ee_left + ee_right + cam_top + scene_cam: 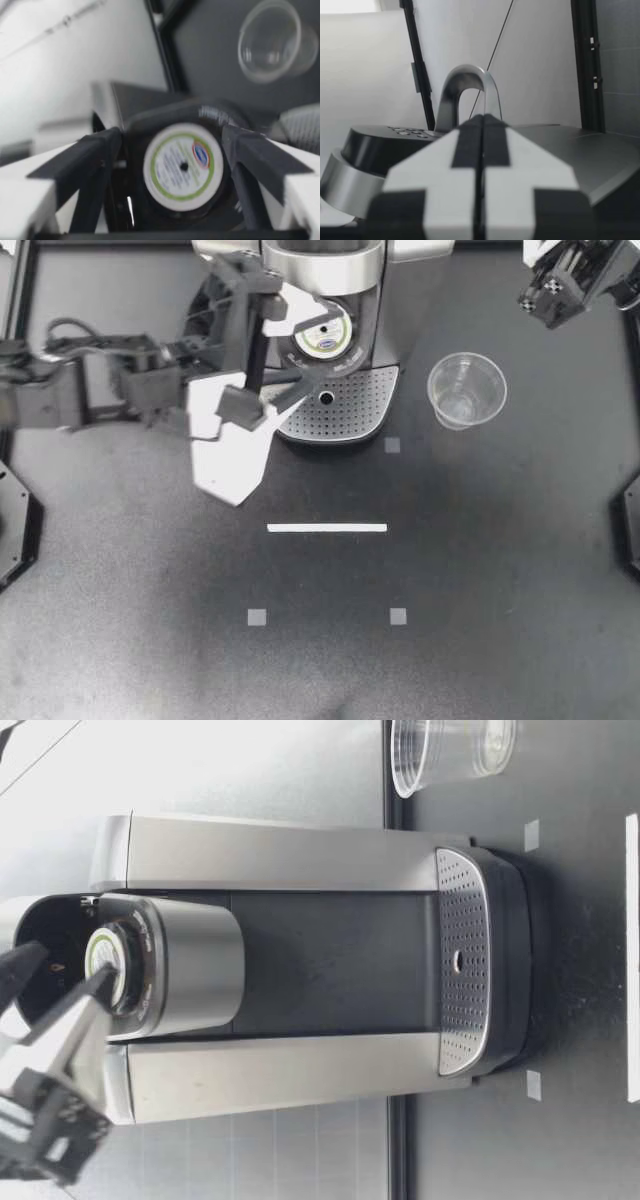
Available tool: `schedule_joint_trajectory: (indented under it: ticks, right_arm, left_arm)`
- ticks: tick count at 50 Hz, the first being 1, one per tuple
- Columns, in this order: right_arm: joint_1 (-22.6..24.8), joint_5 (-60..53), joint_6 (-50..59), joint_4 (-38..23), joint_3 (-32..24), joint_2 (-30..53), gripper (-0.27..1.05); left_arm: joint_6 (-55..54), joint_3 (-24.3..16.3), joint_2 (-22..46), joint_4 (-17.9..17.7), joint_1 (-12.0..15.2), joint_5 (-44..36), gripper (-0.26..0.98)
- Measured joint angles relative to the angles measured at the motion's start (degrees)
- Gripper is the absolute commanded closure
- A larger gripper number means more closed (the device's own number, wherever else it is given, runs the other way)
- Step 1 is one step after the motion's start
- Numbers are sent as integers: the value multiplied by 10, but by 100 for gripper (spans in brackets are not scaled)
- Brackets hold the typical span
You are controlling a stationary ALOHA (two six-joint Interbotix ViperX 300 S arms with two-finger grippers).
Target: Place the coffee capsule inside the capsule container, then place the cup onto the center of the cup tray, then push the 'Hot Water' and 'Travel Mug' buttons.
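Observation:
The coffee capsule (pixel 326 339) sits foil-up in the capsule container of the coffee machine (pixel 325 265). My left gripper (pixel 303 348) hangs over it, open, one finger on each side. In the left wrist view the capsule (pixel 183 166) lies between the spread fingers (pixel 95 160), apart from both. In the low view the capsule (pixel 104 963) rests in the open brew head with my left gripper (pixel 75 965) above it. The clear plastic cup (pixel 467 390) stands upright on the table, right of the perforated cup tray (pixel 350 415). My right gripper (pixel 545 295) is shut and empty at the far right.
A white strip (pixel 327 528) and small grey squares (pixel 392 445) mark the table in front of the machine. In the right wrist view my right gripper (pixel 481 125) faces the machine's dark button panel (pixel 405 132) and its curved metal handle (pixel 467 85).

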Motion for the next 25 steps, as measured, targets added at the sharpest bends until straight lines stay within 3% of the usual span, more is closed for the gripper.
schedule_joint_trajectory:
  ticks: [9,17,25]
  right_arm:
    - [-7,2,0,11,-34,26,72]
    - [-28,28,1,16,-74,61,72]
    - [-44,73,2,17,-120,96,72]
  left_arm:
    - [-128,55,-46,-1,-42,-54,-3]
    - [-283,131,-96,-1,-45,-160,-1]
    - [-387,201,-128,1,-45,-258,11]
